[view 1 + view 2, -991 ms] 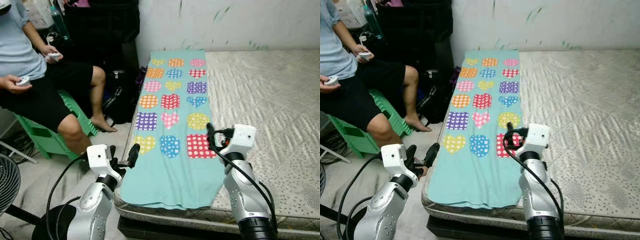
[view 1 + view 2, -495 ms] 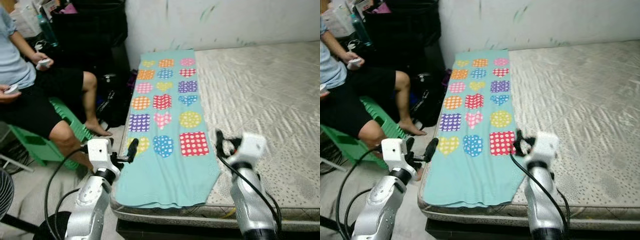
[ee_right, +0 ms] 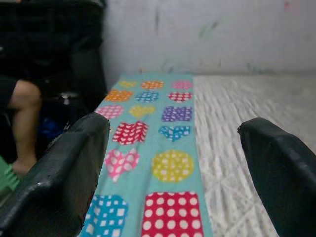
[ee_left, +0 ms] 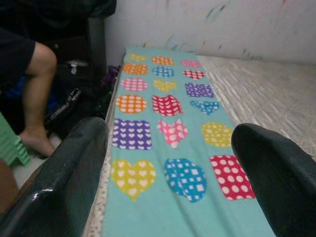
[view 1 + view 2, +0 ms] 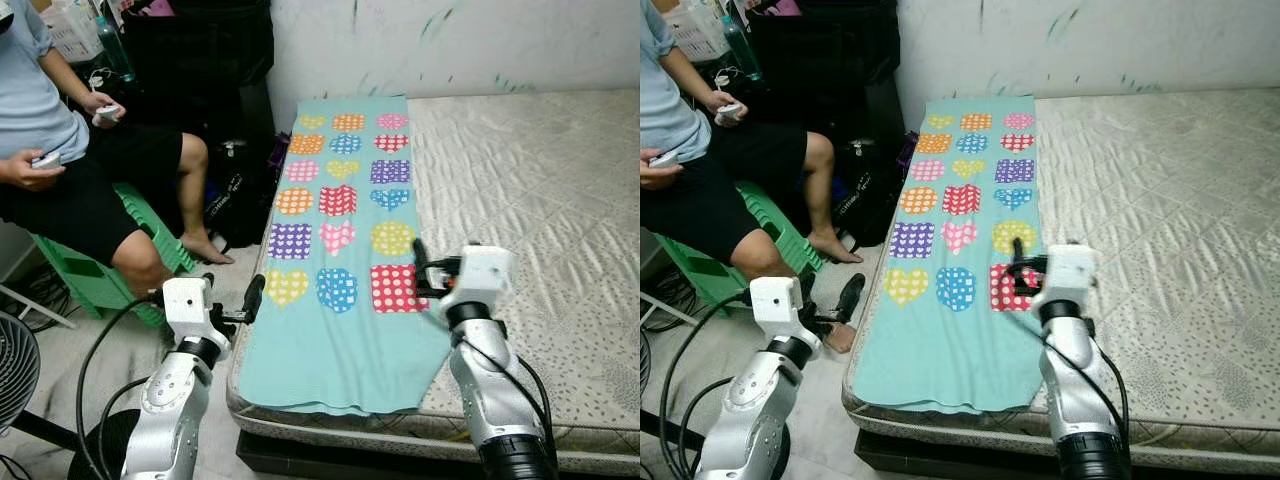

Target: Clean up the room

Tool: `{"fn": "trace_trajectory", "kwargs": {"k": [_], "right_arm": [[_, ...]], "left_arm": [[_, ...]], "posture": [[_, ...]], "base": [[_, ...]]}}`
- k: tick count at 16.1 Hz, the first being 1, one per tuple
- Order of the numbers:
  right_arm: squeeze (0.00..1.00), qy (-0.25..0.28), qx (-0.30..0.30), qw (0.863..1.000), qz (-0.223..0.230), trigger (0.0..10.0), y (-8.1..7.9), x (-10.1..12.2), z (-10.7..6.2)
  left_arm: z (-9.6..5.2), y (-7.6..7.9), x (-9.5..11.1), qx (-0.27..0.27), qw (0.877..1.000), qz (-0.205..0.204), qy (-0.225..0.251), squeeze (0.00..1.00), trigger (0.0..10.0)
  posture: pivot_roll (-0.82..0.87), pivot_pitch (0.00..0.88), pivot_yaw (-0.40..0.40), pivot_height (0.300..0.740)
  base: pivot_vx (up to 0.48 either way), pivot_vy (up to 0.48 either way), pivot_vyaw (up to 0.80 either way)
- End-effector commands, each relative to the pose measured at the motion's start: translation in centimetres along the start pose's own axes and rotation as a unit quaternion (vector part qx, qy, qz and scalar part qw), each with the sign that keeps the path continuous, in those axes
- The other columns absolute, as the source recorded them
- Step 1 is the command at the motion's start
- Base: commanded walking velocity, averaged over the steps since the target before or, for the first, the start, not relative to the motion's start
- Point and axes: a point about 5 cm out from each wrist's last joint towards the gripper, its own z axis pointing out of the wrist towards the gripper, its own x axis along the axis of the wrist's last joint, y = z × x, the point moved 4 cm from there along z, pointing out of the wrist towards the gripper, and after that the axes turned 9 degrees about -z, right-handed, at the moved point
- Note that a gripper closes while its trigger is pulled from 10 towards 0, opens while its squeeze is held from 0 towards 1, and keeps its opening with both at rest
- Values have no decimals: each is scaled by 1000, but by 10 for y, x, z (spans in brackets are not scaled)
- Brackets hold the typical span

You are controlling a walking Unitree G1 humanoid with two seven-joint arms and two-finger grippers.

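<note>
**Two grippers at the near end of a patterned cloth on a mattress**

Nearest the camera, the two silver arms rise from the lower edge of the head views. The left gripper hangs over the floor just beside the near left corner of the mattress, its black fingers spread wide apart with nothing between them. The right gripper is held over the near right part of the cloth, by the red dotted square; its fingers are likewise well apart and empty.

The cloth, a long turquoise sheet printed with coloured hearts, circles and squares in three columns, lies flat along the left edge of the mattress, its near end draped slightly over the mattress edge and its far end reaching the wall. The bare quilted mattress extends to the right of it.

To the left, a person sits on a green plastic stool, one bare foot on the floor, a small white controller in each hand. Part of a fan shows at the left edge. Beyond the person stands dark luggage against the stained white wall
</note>
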Motion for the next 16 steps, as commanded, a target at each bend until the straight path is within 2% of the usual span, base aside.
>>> {"fn": "trace_trajectory", "kwargs": {"k": [1,5,9,11,15,16], "right_arm": [[0,-6,10,1000,-2,10000,-5,-3,0],[0,-8,0,999,-39,10000,1,-7,0],[0,-20,-5,1000,-21,10000,2,-12,0],[0,-28,-9,1000,-11,10000,3,-14,0],[0,-29,-10,999,-10,10000,3,-15,-1],[0,-28,-10,1000,-10,10000,3,-15,-1]], "left_arm": [[0,-7,2,3,1000,9,1,0,10000],[0,-9,3,5,1000,11,2,0,10000],[-2,-8,2,6,1000,9,1,0,10000],[-2,-8,2,7,1000,9,1,0,10000],[-1,-8,1,8,1000,7,0,0,10000],[-1,-7,0,8,1000,7,-1,0,10000]], "posture": [[-70,0,104,740],[-69,0,102,740],[-67,0,102,740],[-68,0,100,740],[-69,0,100,740],[-69,0,102,740]], "base": [[0,0,0],[0,0,0],[0,0,0],[0,0,-800],[0,0,0],[0,0,-800]]}}
